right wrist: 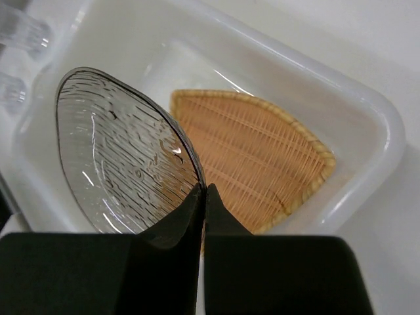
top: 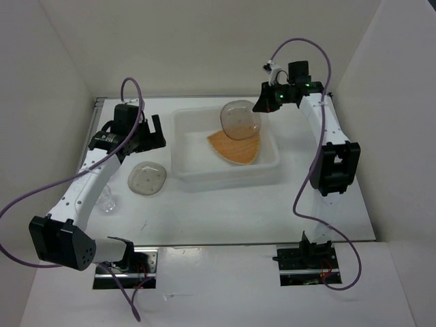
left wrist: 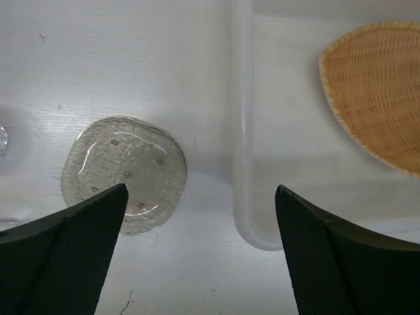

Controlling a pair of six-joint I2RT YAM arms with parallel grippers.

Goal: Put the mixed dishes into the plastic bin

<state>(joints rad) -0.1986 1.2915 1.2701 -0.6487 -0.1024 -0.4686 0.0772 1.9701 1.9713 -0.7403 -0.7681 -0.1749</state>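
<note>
The plastic bin (top: 228,175) stands mid-table with the orange woven plate (top: 236,148) lying inside it. My right gripper (top: 263,105) is shut on the rim of a grey-brown saucer (top: 240,119), which hangs tilted on edge over the bin. In the right wrist view that saucer (right wrist: 118,157) stands left of the gripper (right wrist: 205,190), above the orange plate (right wrist: 262,161). A second saucer (top: 148,179) lies flat on the table left of the bin. My left gripper (left wrist: 202,197) hovers open and empty between this saucer (left wrist: 125,172) and the bin's corner (left wrist: 244,164).
A clear cup (top: 107,202) sits on the table beside the left arm's forearm. Two clear cups (right wrist: 23,29) show past the bin's far side in the right wrist view. White walls enclose the table on three sides.
</note>
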